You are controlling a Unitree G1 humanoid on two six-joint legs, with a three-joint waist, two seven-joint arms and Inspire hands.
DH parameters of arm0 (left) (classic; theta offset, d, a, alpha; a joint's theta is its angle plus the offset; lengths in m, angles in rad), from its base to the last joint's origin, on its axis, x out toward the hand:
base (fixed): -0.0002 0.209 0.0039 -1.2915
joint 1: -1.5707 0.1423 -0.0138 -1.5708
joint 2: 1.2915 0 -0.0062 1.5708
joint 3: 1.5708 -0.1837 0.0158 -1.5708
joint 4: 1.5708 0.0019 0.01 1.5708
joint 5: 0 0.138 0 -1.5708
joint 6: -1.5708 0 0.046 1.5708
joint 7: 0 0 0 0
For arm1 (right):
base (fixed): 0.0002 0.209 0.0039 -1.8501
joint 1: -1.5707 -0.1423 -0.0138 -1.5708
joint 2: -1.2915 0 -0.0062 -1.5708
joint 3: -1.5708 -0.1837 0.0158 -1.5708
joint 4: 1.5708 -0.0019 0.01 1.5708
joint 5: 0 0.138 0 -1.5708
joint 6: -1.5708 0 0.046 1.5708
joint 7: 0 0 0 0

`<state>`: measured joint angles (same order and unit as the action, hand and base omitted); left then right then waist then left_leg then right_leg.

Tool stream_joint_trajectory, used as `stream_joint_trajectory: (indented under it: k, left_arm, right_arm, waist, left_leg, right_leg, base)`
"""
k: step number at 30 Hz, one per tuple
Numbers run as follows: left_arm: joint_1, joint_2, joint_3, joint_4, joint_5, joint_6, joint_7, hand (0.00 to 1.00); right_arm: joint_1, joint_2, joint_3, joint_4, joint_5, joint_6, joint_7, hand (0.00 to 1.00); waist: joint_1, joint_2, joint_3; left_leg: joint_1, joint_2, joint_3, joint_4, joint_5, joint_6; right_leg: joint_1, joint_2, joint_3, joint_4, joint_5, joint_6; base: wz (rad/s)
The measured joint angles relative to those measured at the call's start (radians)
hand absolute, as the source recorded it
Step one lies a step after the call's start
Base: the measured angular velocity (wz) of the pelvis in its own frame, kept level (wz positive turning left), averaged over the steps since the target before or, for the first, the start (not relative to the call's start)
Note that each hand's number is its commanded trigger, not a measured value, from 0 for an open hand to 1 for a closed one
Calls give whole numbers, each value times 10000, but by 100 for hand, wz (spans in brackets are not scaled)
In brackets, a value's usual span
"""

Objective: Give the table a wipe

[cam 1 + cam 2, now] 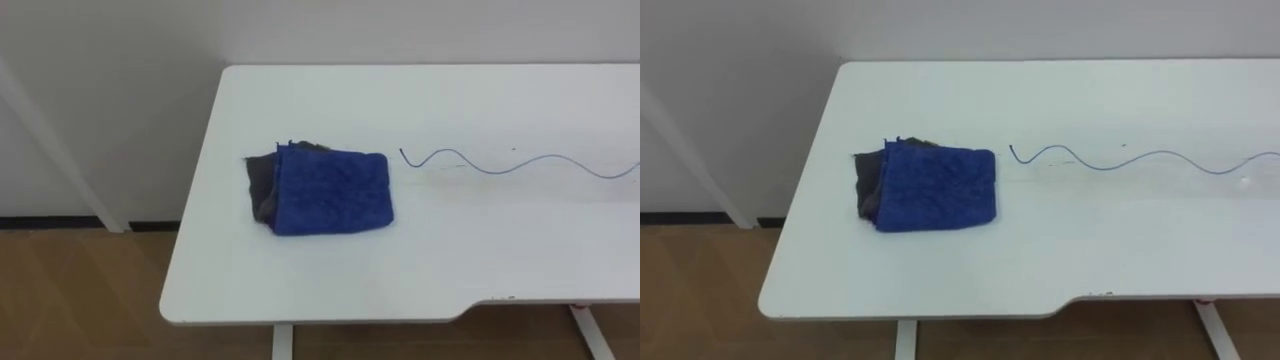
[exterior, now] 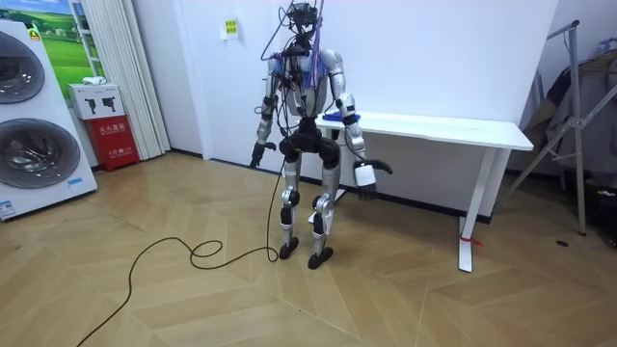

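- Left eye view first: we've got a white worktop [image 1: 430, 260] up against a pale wall, and we're looking at its left end.
- A folded blue cloth [image 1: 333, 192] lies flat on the worktop near that end, roughly midway between the back and front edges.
- A grey layer [image 1: 262, 188] pokes out from under the cloth on its left. We can't tell if that's a second rag or the same one's other side.
- Just right of the cloth, not touching it, a thin wavy blue line [image 1: 520, 163] runs across the surface out to the right edge of the view.
- The worktop's front edge has a shallow step toward the right, and white legs show below it over a wooden floor [image 1: 80, 290].
- Room view: the robot stands upright on the near side of the worktop, at the end on the room view's left.
- The left robot hand [image 2: 258, 154] hangs low at its side, well apart from the worktop. It's released.
- The right robot hand [image 2: 371, 172] hangs just in front of the worktop's front edge, below the top and apart from the cloth. Same deal, it's released.
- On the room view's left there are stacked washing machines [image 2: 34, 154] and a red box [image 2: 114, 140]. On the right there's a metal stand [image 2: 576, 125].
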<state>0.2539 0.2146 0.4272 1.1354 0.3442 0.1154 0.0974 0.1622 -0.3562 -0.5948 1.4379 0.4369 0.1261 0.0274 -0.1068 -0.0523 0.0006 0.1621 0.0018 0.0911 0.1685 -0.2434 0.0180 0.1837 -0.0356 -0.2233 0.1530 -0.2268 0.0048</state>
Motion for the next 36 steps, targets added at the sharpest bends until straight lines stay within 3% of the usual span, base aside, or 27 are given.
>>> stream_joint_trajectory:
  k: [1,4,6,8,11,13,16,19,24,27,36]
  left_arm:
    - [0,152,7,-60,3,37,0,0]
    - [-117,787,-3,-272,-7,48,41,0]
    - [-146,780,-217,-491,-4,11,39,0]
    - [-205,738,-340,-525,-34,-47,33,0]
    - [-221,660,-695,-657,-141,-37,53,0]
    - [-133,589,-990,-946,-157,-47,37,0]
    - [-194,422,-1211,-1380,-157,-66,40,0]
    - [-189,236,-1729,-1768,-230,-74,74,0]
    - [-311,-32,-2292,-1916,-257,-42,63,0]
    - [-264,-31,-2386,-1974,-207,-42,29,0]
    - [-496,-9,-2995,-2101,-242,-42,-294,0]
  right_arm:
    - [-105,-253,-114,-21,-34,7,-154,0]
    - [-873,-1539,-376,-747,-251,-29,-1123,0]
    - [-1210,-1896,-358,-1845,-509,-46,-1587,0]
    - [-1683,-2104,-358,-3004,-956,-75,-2049,0]
    - [-2036,-2100,96,-5857,-2181,-42,-2853,0]
    - [-2050,-2092,448,-7969,-2926,-52,-3183,0]
    - [-2073,-2076,1135,-11258,-4908,-294,-3629,0]
    - [-2240,-1863,1768,-13182,-6315,-308,-3806,0]
    - [-2479,-1701,3052,-14775,-7875,-322,-3836,0]
    - [-2884,-1580,3728,-15363,-8416,-269,-3717,0]
    - [-3996,-1343,6003,-15367,-10790,-262,-3400,0]
  waist:
    - [-18,-69,8]
    - [-120,-456,36]
    - [-159,-549,7]
    - [-207,-510,-21]
    - [-198,-564,-64]
    - [-181,-486,-30]
    - [83,-338,-39]
    - [380,-246,-43]
    - [909,-235,-7]
    - [1186,-259,-9]
    - [2026,-292,79]
  left_leg:
    - [-1,6,2,10,1,1]
    - [-131,34,46,118,1,1]
    - [-274,36,135,152,1,2]
    - [-335,43,188,158,3,5]
    - [-322,60,248,140,5,7]
    - [-324,69,322,139,5,7]
    - [-305,89,382,124,6,4]
    - [-294,80,287,95,12,6]
    - [-325,76,132,69,12,6]
    - [-459,76,-50,75,13,6]
    - [-647,29,-451,121,28,7]
  right_leg:
    - [-8,5,21,-3,0,-2]
    - [-142,32,130,-2,13,-19]
    - [-324,70,183,52,52,-16]
    - [-446,84,274,192,79,-14]
    - [-548,84,302,309,84,-19]
    - [-638,87,346,322,85,-20]
    - [-622,93,337,323,85,-21]
    - [-555,87,274,319,85,-20]
    - [-591,72,159,313,85,-20]
    - [-628,69,-51,311,85,-20]
    - [-633,47,-394,265,85,-20]
  base:
    - [0]
    - [-5]
    - [-10]
    - [-13]
    - [-13]
    - [-7]
    - [-3]
    - [5]
    - [8]
    - [11]
    - [13]
